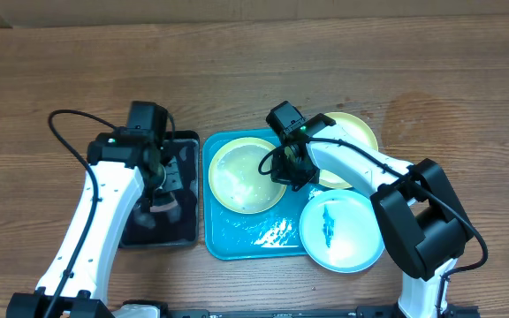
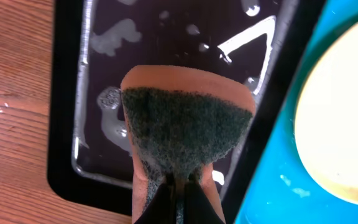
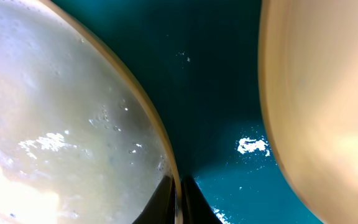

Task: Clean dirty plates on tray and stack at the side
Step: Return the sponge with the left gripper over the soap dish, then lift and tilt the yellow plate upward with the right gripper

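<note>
Turquoise tray [image 1: 237, 240], three plates [image 1: 246, 177], maybe one sponge [image 2: 185, 130]

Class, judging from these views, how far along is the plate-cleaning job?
Done: the wet yellow-green plate on the tray shows no smears. In hand: the right fingers pinch its rim; the left fingers hold the sponge over the black tray. Left: the blue plate has a dark smear, and nothing is stacked.

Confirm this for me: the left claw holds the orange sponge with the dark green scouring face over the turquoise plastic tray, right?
Not quite. The left claw does hold the orange sponge with the dark green scouring face, but over the wet black rectangular tray, not the turquoise plastic tray beside it. The left wrist view shows this.
</note>
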Controlling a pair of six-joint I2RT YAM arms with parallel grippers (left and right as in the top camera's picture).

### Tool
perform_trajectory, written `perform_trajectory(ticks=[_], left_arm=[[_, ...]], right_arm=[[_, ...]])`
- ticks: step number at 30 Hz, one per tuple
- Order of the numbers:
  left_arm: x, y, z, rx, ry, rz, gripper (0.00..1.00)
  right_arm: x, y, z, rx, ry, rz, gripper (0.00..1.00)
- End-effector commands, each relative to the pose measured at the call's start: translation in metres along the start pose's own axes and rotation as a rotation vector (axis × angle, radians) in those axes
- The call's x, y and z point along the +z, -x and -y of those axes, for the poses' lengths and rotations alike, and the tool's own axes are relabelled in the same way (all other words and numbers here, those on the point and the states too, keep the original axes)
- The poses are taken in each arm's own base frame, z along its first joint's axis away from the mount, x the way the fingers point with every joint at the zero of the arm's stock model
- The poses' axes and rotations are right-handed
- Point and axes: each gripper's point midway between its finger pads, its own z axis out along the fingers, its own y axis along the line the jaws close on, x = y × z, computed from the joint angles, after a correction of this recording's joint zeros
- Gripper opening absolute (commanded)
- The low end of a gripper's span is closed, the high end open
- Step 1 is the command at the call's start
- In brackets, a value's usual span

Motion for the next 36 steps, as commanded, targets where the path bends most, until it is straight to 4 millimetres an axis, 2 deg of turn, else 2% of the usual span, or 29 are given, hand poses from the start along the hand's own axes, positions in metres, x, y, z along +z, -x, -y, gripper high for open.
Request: perform_trajectory(ticks=[1,6,10,14,17,22,29,33,36], left_arm=[[0.001,0.006,-0.003,-0.019,0.008,0.013,0.04],[0.012,0.005,-0.001,-0.012,0.018,-0.020,0.04],[0.024,0.004,0.005,-0.008,0.001,-0.062,0.04],[0.028,0.006,0.017,-0.003,-0.056,-0.071,0.04],[0.029,0.009,0.019,-0.002,-0.064,-0.060,0.04],[0.029,0.009,0.019,0.003,-0.064,-0.059,0.04],[0.029,0.009,0.019,0.011,-0.064,-0.058,0.04],[0.029,0.010,0.019,0.014,-0.065,-0.055,0.04],[0.029,0.010,0.019,0.018,-0.065,-0.055,0.04]], right_arm=[[0.015,-0.009,0.008,0.001,-0.032,-0.035,0.04],[-0.003,-0.004,0.004,0.025,-0.013,0.008,0.04],[-0.027,0.000,-0.002,0.027,0.021,0.062,0.04],[-0.051,0.006,0.013,0.116,-0.038,0.144,0.04],[-0.063,0.004,0.015,0.116,-0.040,0.164,0.04],[-0.065,-0.008,0.023,0.120,-0.070,0.118,0.04],[-0.064,-0.045,0.033,0.125,-0.098,-0.048,0.04],[-0.064,-0.054,0.020,0.020,-0.021,-0.107,0.04],[-0.064,-0.048,0.015,-0.015,-0.001,-0.086,0.04]])
